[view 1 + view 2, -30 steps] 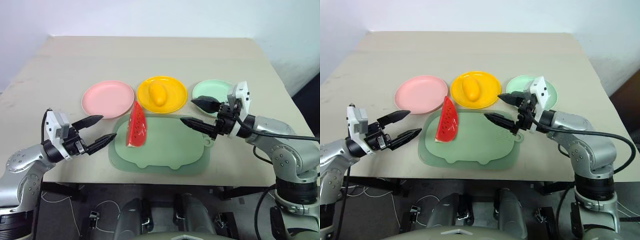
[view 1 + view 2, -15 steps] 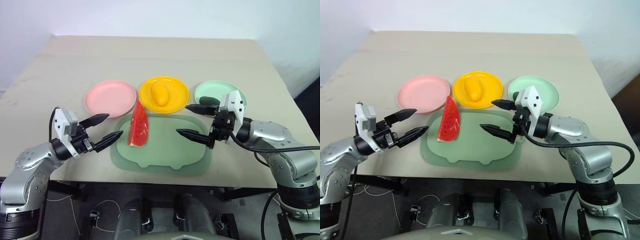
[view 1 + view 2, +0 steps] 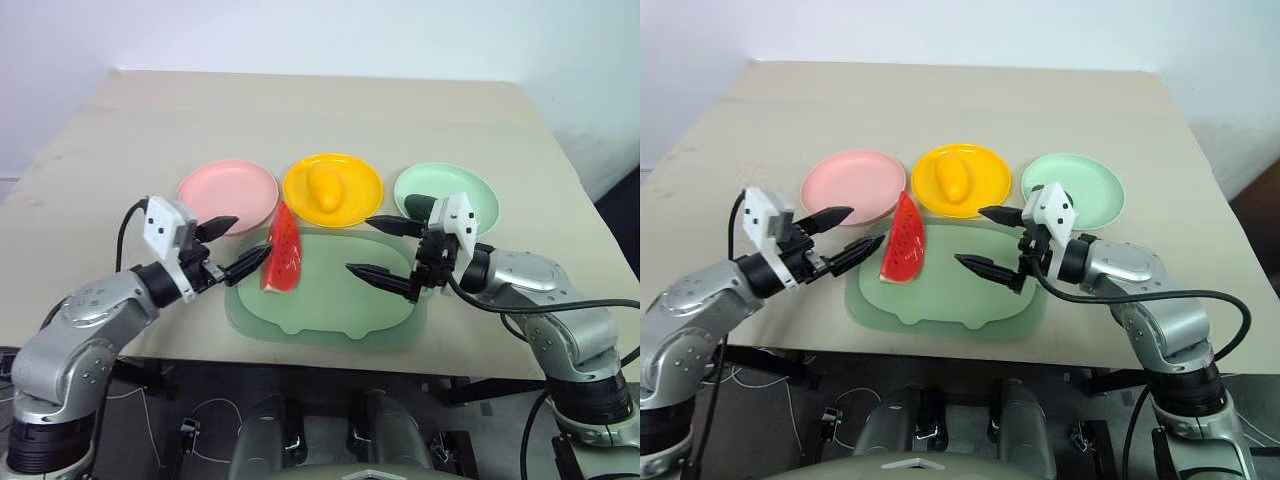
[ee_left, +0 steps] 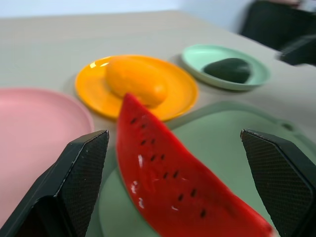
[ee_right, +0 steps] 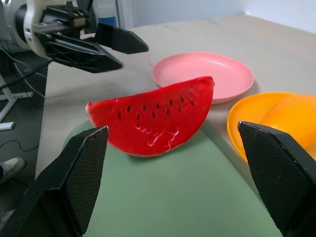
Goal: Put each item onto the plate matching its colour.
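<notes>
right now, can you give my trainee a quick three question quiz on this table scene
1. True or false: the mango already lies on the yellow plate.
2. Where does the watermelon rest? A) on the pink plate B) at the edge of the mat C) in the right gripper
3. Fill in: the avocado sits on the ____ plate.

Key
1. True.
2. B. It leans over the mat's edge nearest the pink plate, with the open left gripper close beside it and no finger on it.
3. Green.
</notes>
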Robot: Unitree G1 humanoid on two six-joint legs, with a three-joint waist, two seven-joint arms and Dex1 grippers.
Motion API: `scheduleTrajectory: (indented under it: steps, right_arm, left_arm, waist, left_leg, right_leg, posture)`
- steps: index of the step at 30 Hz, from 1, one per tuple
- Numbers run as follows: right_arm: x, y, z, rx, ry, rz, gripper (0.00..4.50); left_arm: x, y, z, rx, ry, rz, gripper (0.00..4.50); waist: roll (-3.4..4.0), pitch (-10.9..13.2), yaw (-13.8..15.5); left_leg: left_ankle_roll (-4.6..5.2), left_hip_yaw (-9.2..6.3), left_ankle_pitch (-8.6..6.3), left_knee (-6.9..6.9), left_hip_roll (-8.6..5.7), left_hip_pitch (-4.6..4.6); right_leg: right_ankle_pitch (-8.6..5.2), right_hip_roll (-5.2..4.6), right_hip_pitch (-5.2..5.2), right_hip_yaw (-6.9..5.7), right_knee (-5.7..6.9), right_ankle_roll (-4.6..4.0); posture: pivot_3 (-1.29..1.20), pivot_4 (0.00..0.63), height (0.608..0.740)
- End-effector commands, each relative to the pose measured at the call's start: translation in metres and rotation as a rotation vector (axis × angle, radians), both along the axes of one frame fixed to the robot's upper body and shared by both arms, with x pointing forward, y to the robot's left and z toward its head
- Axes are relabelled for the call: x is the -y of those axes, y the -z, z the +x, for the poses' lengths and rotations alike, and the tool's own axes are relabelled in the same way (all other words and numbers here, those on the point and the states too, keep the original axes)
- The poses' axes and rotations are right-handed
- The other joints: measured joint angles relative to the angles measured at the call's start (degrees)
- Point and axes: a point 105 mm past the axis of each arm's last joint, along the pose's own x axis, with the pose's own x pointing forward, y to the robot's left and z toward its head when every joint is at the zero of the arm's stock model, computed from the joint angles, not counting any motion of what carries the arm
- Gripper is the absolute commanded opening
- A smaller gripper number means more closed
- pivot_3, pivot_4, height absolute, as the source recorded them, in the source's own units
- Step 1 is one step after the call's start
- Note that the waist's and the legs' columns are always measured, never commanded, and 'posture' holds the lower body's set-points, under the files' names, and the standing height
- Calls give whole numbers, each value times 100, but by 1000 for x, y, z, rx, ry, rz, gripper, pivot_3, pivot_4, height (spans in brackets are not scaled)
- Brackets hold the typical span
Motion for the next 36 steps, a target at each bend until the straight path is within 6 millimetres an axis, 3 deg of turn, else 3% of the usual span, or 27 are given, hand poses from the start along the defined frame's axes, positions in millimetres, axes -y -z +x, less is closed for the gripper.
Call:
scheduleTrajectory:
  steps: [1, 13, 19, 27, 33, 36]
  right_arm:
    - [1, -10, -2, 52, 8, 31, 4452]
    - [-10, -22, 0, 60, 44, 48, 4452]
    - [-10, -23, 2, 53, 64, 49, 4452]
    - [-5, -12, 4, 38, 98, 31, 4452]
    - [-4, -5, 6, 41, 103, 20, 4500]
    - [-4, -4, 7, 45, 104, 12, 4500]
  left_arm:
    - [10, -6, 3, 29, -32, 22, 4500]
    - [18, 31, 15, -182, -106, 63, 4500]
    - [9, 43, 17, -237, -132, 114, 4500]
    - [15, 47, 17, -265, -75, 145, 4500]
    - [18, 42, 14, -265, -48, 138, 2778]
    - [17, 36, 14, -248, -51, 142, 2618]
  waist:
    - [0, 0, -2]
    - [0, 0, 0]
    - [0, 0, -2]
    - [0, 0, -3]
    - [0, -1, -1]
    - [0, -1, -2]
  left_leg:
    - [0, 0, 0, 2, 0, 0]
    - [1, -3, -1, 7, 0, 0]
    - [2, -4, -1, 7, 1, -1]
    - [1, -4, -2, 6, 1, -1]
    - [1, -4, -1, 6, 1, -1]
    - [1, -4, -2, 6, 0, -1]
  right_leg:
    - [0, 0, 0, 0, 1, 1]
    - [0, 0, 2, -1, 3, -1]
    - [0, 1, 0, -2, 4, -1]
    - [-1, 0, 0, -2, 3, -3]
    - [-3, -1, 0, -2, 3, -5]
    - [-2, -1, 0, -2, 1, -5]
  posture:
    - [0, 150, 696]
    - [0, 150, 696]
    - [0, 150, 696]
    - [0, 150, 696]
    - [0, 150, 696]
    - [0, 150, 696]
